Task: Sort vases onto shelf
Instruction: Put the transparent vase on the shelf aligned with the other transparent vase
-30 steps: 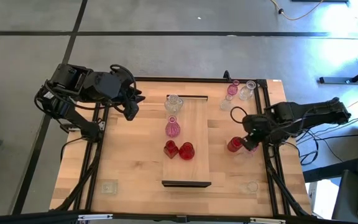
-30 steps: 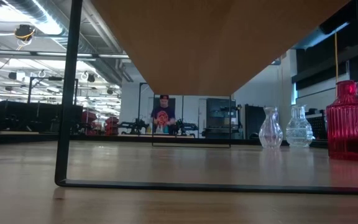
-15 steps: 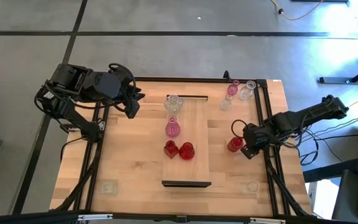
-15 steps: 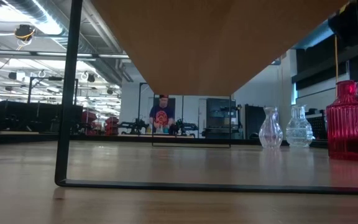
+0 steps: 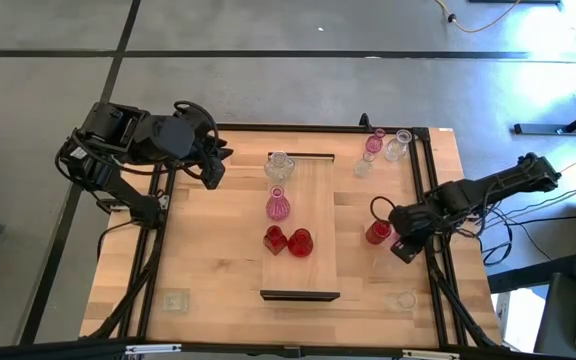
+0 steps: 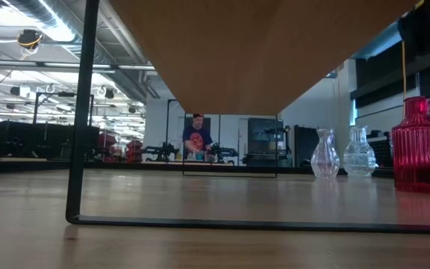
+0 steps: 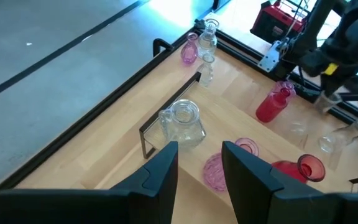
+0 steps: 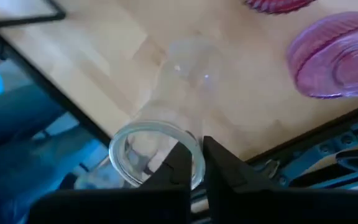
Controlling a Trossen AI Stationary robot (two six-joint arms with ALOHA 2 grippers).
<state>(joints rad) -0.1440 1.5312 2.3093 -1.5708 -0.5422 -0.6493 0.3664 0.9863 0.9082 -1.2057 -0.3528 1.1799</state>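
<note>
The right gripper, right of the shelf, pinches a clear vase's rim to lift it. The left gripper waits parted beyond the shelf's far-left corner.

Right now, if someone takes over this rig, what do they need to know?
Left gripper: open, empty, over the table's far left, beside the shelf's far end.
Right gripper: low at the table's right edge, at a clear glass vase; grip unclear.
Done: the long light-wood shelf board carries a clear vase, a pink bulbous vase and two deep red rounded vases.
Left: on the tabletop, a tall red vase right of the shelf, a pink-and-clear trio at the far right corner, and two squat clear ones at the near corners.
</note>
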